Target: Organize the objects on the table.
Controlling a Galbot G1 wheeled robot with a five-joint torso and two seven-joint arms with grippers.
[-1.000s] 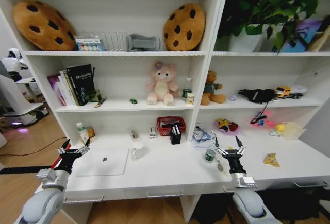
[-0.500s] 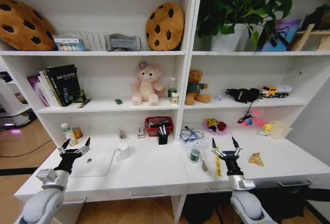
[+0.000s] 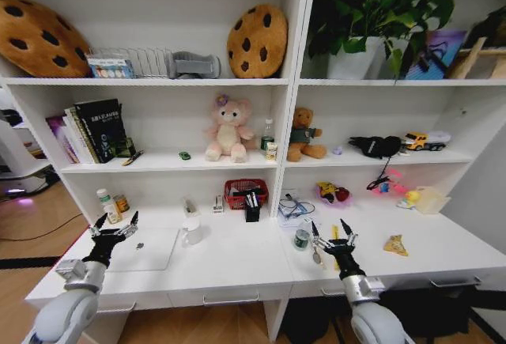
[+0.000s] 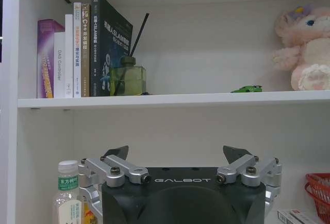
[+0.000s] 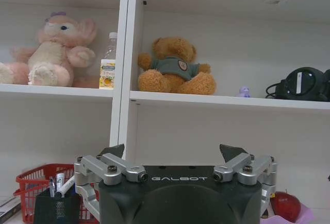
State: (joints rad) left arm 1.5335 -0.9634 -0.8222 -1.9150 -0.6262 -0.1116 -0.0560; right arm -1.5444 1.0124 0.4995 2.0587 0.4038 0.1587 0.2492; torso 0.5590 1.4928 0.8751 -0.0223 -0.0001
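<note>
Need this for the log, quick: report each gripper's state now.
Left gripper: open, empty, above the laptop.
Right gripper: open, empty, beside the round tin.

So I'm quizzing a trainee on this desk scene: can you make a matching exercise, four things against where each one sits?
Things:
1. laptop
2. green toy car
3. round tin
4. red basket

Places:
A. on the middle shelf, beside the pink plush
B. on the desk, just ahead of the left tool
C. at the back of the desk, under the middle shelf
D. on the desk, next to the right tool

Pairs: 1-B, 2-A, 3-D, 4-C
</note>
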